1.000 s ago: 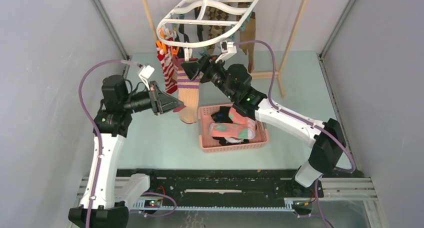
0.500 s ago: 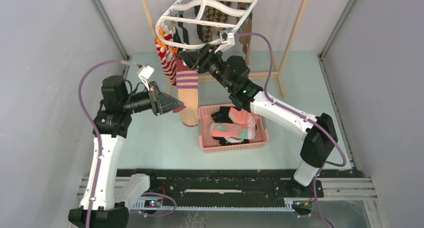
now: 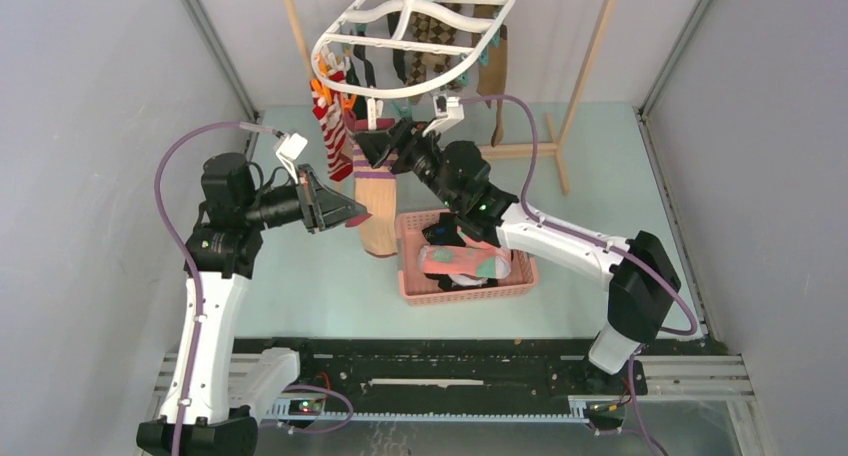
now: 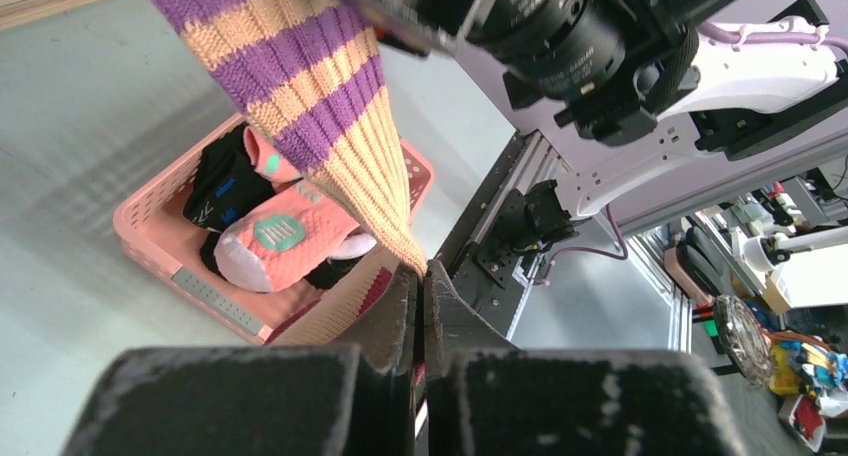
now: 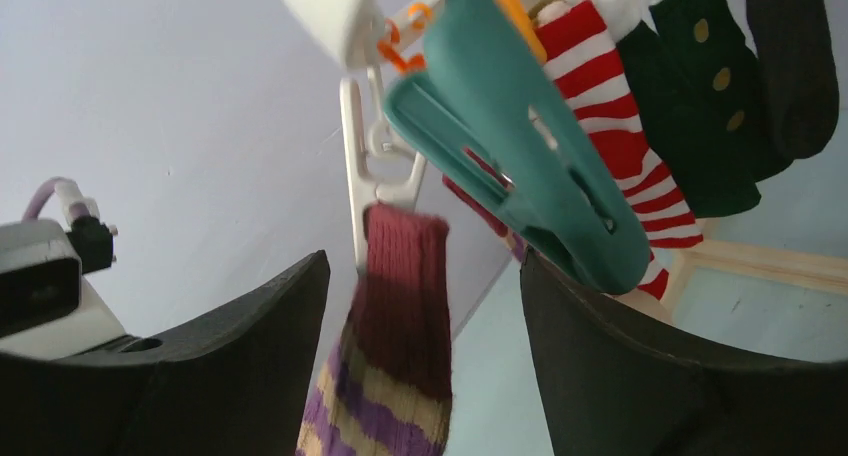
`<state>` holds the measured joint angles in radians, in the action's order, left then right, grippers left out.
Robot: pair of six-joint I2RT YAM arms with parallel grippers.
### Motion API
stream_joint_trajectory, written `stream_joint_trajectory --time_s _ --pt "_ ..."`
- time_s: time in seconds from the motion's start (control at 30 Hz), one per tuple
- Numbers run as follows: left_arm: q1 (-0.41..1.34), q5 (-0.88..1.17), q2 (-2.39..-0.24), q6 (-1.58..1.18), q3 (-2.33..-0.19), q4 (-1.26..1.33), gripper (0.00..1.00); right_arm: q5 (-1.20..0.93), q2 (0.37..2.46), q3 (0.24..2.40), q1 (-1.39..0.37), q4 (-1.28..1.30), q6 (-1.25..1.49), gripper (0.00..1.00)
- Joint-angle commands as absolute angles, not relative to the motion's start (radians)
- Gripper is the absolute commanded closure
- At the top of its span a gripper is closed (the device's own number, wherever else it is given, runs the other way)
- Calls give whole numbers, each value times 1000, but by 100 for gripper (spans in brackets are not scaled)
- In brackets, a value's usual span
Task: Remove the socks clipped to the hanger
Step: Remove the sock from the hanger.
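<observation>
The white oval hanger point(image 3: 415, 21) hangs at the back with several socks clipped under it. A purple-striped tan sock point(image 3: 378, 201) hangs lowest, its maroon cuff point(image 5: 400, 276) under a white clip point(image 5: 375, 176). My right gripper point(image 3: 372, 141) is open, one jaw on each side of that cuff, just below a teal clothespin point(image 5: 520, 146). My left gripper point(image 3: 355, 216) is shut on the sock's lower edge point(image 4: 400, 231). A red-and-white striped sock point(image 5: 610, 106) and a dark green sock point(image 5: 710, 96) hang beside it.
A pink basket point(image 3: 520, 276) holding pink and black socks sits on the table right of the hanging sock, under my right arm. The light wooden rack frame point(image 3: 590, 66) stands at the back. Grey walls close in both sides.
My right gripper narrowed and widened again, rising toward the hanger and coming back down to the cuff. The hanger swayed a little. The left arm stayed put, still gripping the sock.
</observation>
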<state>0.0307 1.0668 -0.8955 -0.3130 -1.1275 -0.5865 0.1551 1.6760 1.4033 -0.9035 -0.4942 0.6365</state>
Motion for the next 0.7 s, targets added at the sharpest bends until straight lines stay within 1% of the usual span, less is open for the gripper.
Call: stream_joint_trajectory --time_s 0.0,0.2,0.5,0.67 --pt "38 1062 -878 -286 -1121 -591 100 256 1615 1390 -943 -621 553 22" --pt "38 1059 -872 -282 -1126 -599 100 276 1646 1403 -939 -703 554 26" --pt "38 1057 -870 -268 -1131 -616 100 247 1692 1472 -897 -668 609 32" --pt "38 1056 -867 -269 -1132 -615 100 223 1707 1490 -883 -659 633 38"
